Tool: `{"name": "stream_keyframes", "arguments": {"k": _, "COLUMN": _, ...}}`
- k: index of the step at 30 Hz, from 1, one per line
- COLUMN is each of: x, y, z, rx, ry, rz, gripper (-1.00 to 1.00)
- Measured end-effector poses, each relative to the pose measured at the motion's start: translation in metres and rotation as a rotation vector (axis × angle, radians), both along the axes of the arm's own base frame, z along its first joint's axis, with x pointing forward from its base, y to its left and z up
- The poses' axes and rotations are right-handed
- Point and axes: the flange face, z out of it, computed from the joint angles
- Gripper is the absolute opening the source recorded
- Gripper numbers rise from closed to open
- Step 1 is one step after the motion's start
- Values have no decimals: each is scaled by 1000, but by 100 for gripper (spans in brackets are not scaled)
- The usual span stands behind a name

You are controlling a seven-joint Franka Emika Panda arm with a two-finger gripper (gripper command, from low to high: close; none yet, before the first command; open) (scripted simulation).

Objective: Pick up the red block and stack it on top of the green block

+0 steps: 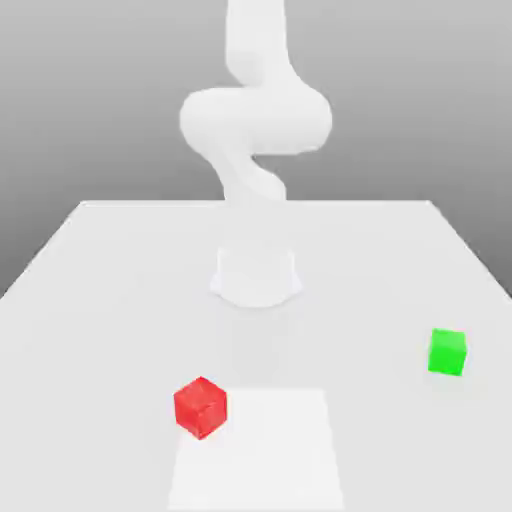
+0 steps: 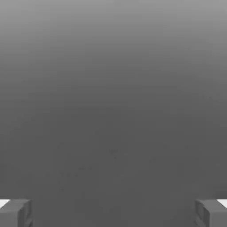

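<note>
Exterior view: pale tabletop (image 1: pixel 350 270) against graded grey background (image 1: pixel 400 110).

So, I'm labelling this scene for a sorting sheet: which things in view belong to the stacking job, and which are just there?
Part of the job:
- red block
- green block
- gripper, open

Just there:
- pale square patch
- table

The 2 cubes, the red block (image 1: pixel 201 408) and the green block (image 1: pixel 447 352), look matt; the red faces are slightly mottled, the green ones smooth. The white arm (image 1: pixel 256 120) looks smooth, like plastic. The tabletop (image 1: pixel 370 290) looks smooth.
</note>
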Motion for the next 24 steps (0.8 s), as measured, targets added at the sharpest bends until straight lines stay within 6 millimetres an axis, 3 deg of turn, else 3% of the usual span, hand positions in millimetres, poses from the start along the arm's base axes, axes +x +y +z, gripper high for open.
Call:
{"name": "stream_keyframes", "arguments": {"k": 5, "x": 47, "y": -21, "z": -116, "rx": -96, "ry": 174, "rz": 158, "gripper": 0}}
{"name": "stream_keyframes", "arguments": {"k": 10, "x": 60, "y": -36, "z": -230, "rx": -174, "ry": 335, "rz": 324, "gripper": 0}}
{"name": "stream_keyframes", "arguments": {"k": 14, "x": 49, "y": -45, "z": -318, "rx": -224, "ry": 461, "rz": 465, "gripper": 0}}
{"name": "stream_keyframes", "arguments": {"k": 19, "x": 11, "y": -56, "z": -415, "rx": -272, "ry": 614, "rz": 650, "gripper": 0}}
{"name": "stream_keyframes", "arguments": {"k": 21, "x": -5, "y": -60, "z": -445, "rx": -284, "ry": 661, "rz": 712, "gripper": 0}}
{"name": "stream_keyframes", "arguments": {"k": 24, "x": -8, "y": -61, "z": -476, "rx": -290, "ry": 675, "rz": 733, "gripper": 0}}
